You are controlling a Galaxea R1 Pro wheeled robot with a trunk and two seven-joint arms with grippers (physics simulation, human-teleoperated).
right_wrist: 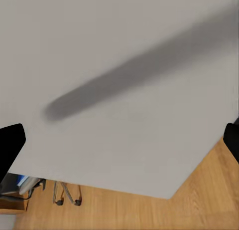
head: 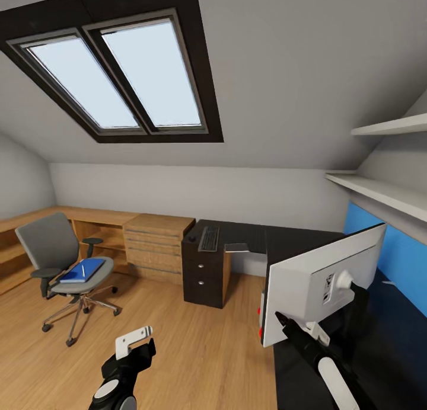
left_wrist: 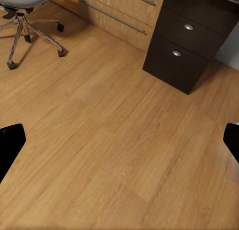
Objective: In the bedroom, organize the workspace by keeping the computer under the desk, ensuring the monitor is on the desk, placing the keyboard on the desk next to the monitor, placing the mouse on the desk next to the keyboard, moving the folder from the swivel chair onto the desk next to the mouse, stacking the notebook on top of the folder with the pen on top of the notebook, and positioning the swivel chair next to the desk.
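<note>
Your right tool [head: 350,288] sits at the white back of the monitor [head: 320,279], which stands tilted over the black surface [head: 296,241], its fingers spread wide in the wrist view, though whether they grip the panel you cannot tell. Your left tool [head: 135,338] hangs released above the plank floor [left_wrist: 114,140], holding nothing. Well apart to its left, the swivel chair [head: 50,247] carries the folder [head: 80,272] with the pen [head: 83,270] on it, and the keyboard [head: 209,238] lies on the surface's far end.

Wood plank floor [left_wrist: 109,140] — swivel chair [left_wrist: 27,20] base, black desk [left_wrist: 191,40] drawers beyond.
</note>
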